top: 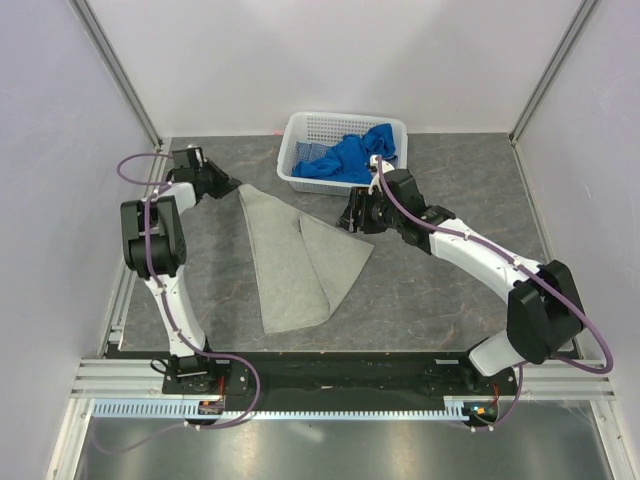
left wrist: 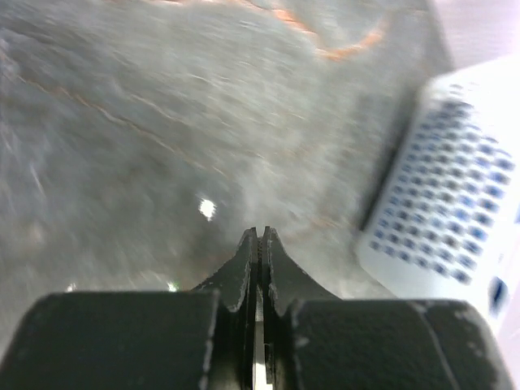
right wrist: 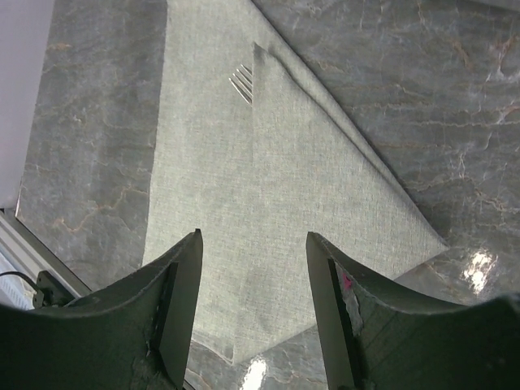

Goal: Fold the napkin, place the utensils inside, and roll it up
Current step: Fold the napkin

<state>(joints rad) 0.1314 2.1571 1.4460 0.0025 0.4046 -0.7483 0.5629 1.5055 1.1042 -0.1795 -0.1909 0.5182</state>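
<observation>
While your right gripper point(right wrist: 253, 237) gapes open and left gripper point(left wrist: 260, 232) sits closed on the napkin's corner, careless rolling could slide the fork point(right wrist: 242, 84) from the napkin point(right wrist: 219, 187).

**Top view:** fixed high behind the near edge of the table point(top: 450, 290), facing down and forward over its whole surface.

**Left wrist view:** low and close to the table, blurred, looking along the left gripper point(left wrist: 260, 233) toward the basket point(left wrist: 443, 203), which the top view also shows.

**Right wrist view:** higher, looking down past the right gripper point(right wrist: 253, 237) onto the napkin point(right wrist: 268, 187), which also appears in the top view.
</observation>
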